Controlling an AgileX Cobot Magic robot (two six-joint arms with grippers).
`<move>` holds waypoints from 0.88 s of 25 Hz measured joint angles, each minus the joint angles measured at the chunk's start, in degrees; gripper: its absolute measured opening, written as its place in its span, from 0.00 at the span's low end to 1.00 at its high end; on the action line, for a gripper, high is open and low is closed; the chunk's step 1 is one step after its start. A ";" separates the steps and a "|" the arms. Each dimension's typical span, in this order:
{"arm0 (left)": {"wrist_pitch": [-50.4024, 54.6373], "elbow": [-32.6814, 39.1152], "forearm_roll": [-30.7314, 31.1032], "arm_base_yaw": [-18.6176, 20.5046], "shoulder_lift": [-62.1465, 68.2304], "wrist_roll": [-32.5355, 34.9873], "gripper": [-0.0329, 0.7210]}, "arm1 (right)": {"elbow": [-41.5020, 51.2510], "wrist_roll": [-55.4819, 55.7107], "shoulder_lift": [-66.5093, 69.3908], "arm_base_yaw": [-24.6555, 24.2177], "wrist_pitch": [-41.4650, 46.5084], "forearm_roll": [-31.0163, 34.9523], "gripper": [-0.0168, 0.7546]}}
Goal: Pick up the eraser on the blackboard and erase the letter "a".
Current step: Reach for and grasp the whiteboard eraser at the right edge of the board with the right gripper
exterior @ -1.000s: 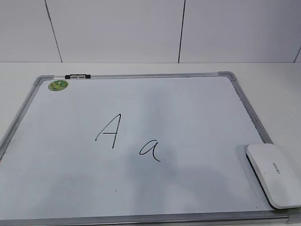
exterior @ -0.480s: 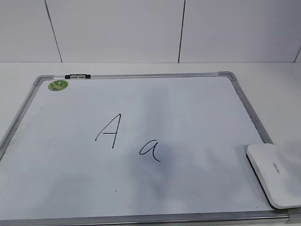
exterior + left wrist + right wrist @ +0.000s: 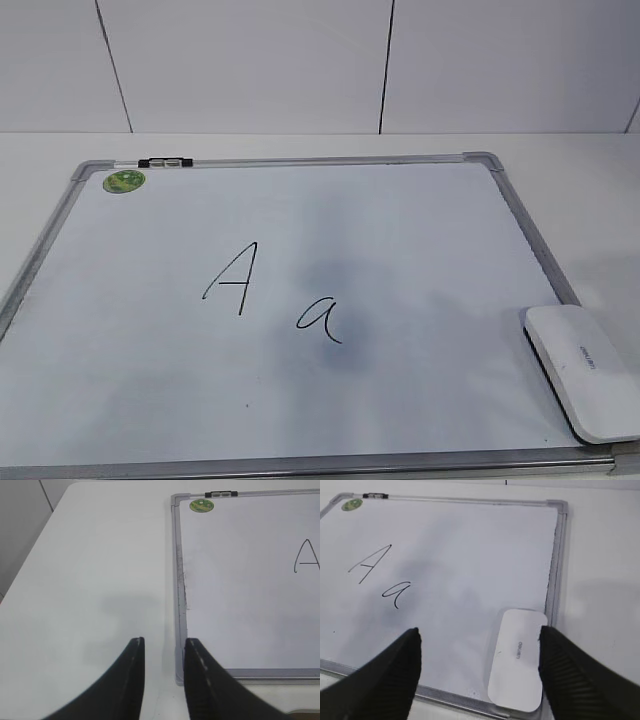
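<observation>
The blackboard (image 3: 400, 220) is a white board with a silver frame, lying flat on the table. The small letter "a" (image 3: 320, 320) is written near its middle, right of a taller capital "A" (image 3: 232, 280). The white eraser (image 3: 582, 370) lies on the board's near right corner. In the right wrist view the eraser (image 3: 517, 657) lies between the wide-open fingers of my right gripper (image 3: 479, 640), close to the right finger; the "a" (image 3: 396, 592) and the board (image 3: 470, 555) show there too. My left gripper (image 3: 164, 647) is open and empty over the board's near left corner (image 3: 179, 630).
A green round sticker (image 3: 124, 181) and a black clip (image 3: 165, 162) sit at the board's far left corner. White table (image 3: 90, 580) lies left of the board. A white panelled wall (image 3: 300, 60) stands behind. Neither arm shows in the exterior view.
A soft shadow has spread over the board around the "a". The eraser and the letters have not moved.
</observation>
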 joint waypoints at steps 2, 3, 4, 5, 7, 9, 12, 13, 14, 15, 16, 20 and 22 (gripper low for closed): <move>0.00 0.00 0.00 0.00 0.00 0.00 0.29 | 0.00 -0.15 2.55 0.00 0.00 0.14 0.76; 0.00 0.00 0.00 0.00 0.00 0.00 0.29 | 0.00 -0.18 3.94 0.00 0.11 0.25 0.76; 0.00 0.00 0.00 0.00 0.00 0.00 0.29 | 0.00 -0.18 5.03 0.00 0.11 0.34 0.76; 0.00 0.00 0.00 0.00 0.00 0.00 0.29 | 0.00 -0.18 6.26 0.00 0.11 0.34 0.76; 0.00 0.00 0.00 0.00 0.00 0.00 0.29 | 0.00 -0.18 8.37 0.00 0.11 0.36 0.76; 0.00 0.00 0.00 0.00 0.00 0.00 0.29 | 0.00 0.17 9.87 0.00 0.22 0.36 0.76; 0.00 0.00 0.00 0.00 0.00 0.00 0.29 | 0.00 1.91 10.97 0.00 0.48 0.46 0.76; 0.00 0.00 0.00 0.00 0.00 0.00 0.29 | 0.00 2.15 10.97 0.00 0.48 0.46 0.76; 0.00 0.00 0.00 0.00 0.00 0.00 0.29 | 0.00 2.55 10.86 0.00 0.48 0.46 0.76; 0.00 0.00 0.00 0.00 0.00 0.00 0.29 | 0.00 2.74 10.76 0.00 0.48 0.46 0.76; 0.00 0.00 0.00 0.00 0.00 0.00 0.29 | 0.00 2.86 10.62 0.00 0.21 0.46 0.76; 0.00 0.00 0.00 0.00 0.00 0.00 0.29 | -0.08 2.94 10.74 0.00 0.11 0.57 0.76; 0.00 0.00 0.00 0.00 0.00 0.00 0.29 | -1.12 2.94 11.97 0.00 0.69 0.57 0.76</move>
